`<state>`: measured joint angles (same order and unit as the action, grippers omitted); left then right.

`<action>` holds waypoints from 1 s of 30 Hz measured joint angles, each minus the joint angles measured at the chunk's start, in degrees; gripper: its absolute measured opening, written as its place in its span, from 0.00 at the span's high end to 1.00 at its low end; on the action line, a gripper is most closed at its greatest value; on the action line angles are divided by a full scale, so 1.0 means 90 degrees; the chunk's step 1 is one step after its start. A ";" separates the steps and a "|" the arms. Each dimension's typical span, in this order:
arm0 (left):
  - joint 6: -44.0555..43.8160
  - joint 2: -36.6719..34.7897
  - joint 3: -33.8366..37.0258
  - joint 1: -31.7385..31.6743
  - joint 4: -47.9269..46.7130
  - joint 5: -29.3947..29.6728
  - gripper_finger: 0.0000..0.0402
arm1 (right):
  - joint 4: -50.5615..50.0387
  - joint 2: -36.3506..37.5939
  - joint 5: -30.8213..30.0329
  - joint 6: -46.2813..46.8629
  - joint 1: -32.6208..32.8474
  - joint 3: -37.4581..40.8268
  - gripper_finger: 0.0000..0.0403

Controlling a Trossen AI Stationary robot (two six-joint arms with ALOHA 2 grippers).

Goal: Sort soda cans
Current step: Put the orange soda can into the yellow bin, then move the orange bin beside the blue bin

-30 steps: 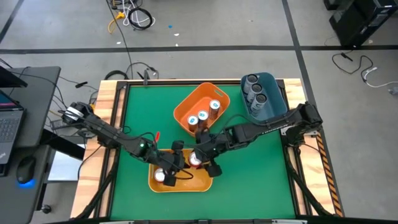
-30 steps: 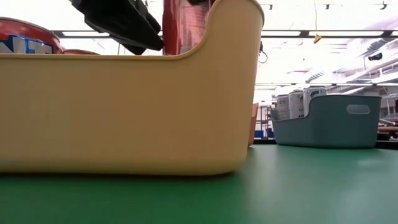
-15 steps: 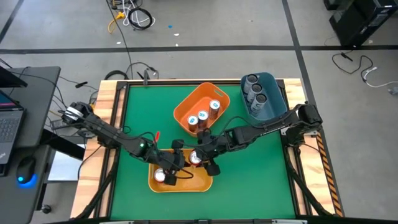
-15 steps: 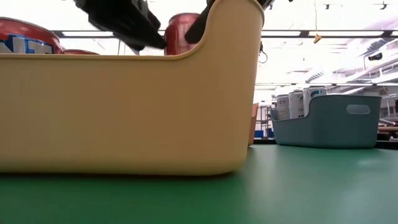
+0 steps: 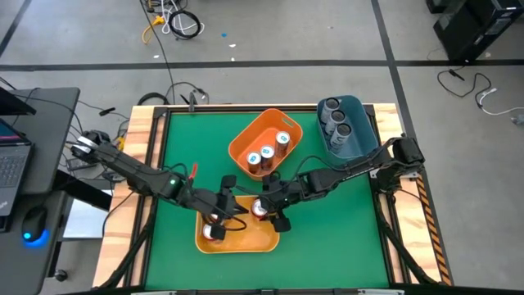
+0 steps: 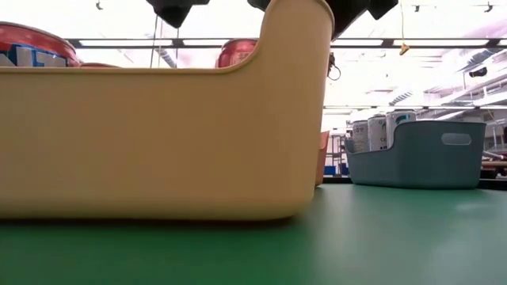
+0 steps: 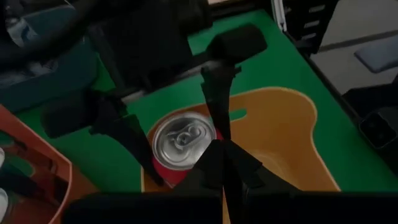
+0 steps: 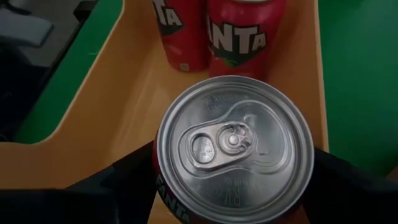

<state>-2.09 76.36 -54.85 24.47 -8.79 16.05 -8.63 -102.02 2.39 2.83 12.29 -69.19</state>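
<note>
Table [image 5: 180,156] seen from overhead; yellow bin [image 6: 158,142] viewed close at table level, shared with both wrist views.

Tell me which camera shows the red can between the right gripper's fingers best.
The right wrist view: the red can fills the picture, silvery top and tab plain, a dark finger on each side. The left wrist view shows its top smaller. The high view gives a speck in the yellow bin. The low view shows only its rim.
</note>
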 joint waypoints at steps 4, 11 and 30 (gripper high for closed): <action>-0.0035 0.0051 0.0005 -0.0001 -0.0065 0.0006 1.00 | 0.0144 0.0000 0.0001 -0.0012 -0.0007 0.0109 0.21; -0.0121 0.0061 0.0012 0.0000 -0.0172 0.0064 1.00 | 0.0236 0.0000 0.0019 -0.0034 -0.0007 0.0114 0.18; -0.0234 0.0003 -0.0730 -0.0051 -0.1773 0.0547 1.00 | -0.0396 0.0485 0.0069 -0.0371 -0.0005 -0.0362 0.16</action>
<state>-4.20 76.38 -61.42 24.01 -24.75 20.97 -12.20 -97.65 3.01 -0.51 12.25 -72.45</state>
